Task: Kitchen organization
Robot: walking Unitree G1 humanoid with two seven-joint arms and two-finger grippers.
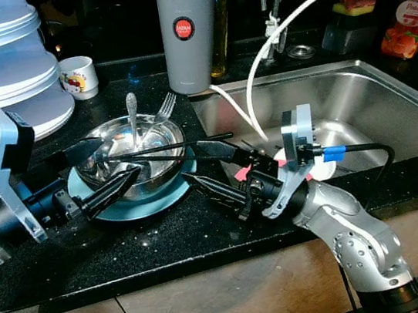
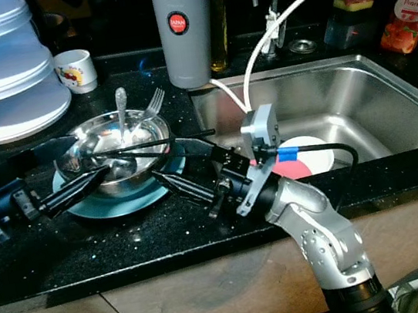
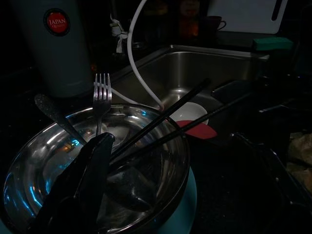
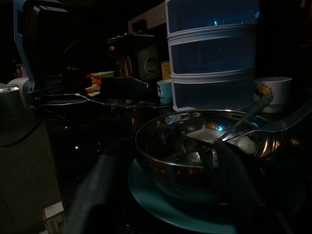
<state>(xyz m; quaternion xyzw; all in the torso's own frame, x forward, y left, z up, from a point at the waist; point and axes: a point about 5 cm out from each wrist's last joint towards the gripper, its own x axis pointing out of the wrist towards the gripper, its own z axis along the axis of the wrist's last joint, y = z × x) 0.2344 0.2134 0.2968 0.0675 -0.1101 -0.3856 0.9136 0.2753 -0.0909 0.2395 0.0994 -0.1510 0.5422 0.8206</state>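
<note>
A steel bowl point(image 1: 153, 145) sits on a teal plate point(image 1: 146, 204) on the black counter. In the bowl stand a fork point(image 1: 163, 108) and a spoon point(image 1: 133, 113), and black chopsticks point(image 1: 184, 144) lie across its rim, pointing toward the sink. My left gripper point(image 1: 120, 160) comes in from the left and is open. Its lower finger point(image 3: 92, 165) reaches into the bowl beside the chopsticks. My right gripper point(image 1: 192, 161) is open at the bowl's right side, one finger under the chopsticks' far end and the other low by the plate.
The steel sink point(image 1: 357, 104) lies to the right, with a white plate point(image 2: 306, 154) and a white hose point(image 1: 259, 71) in it. A grey water filter stands behind the bowl. A white mug point(image 1: 78, 76) and stacked white containers point(image 1: 1, 61) are at the back left.
</note>
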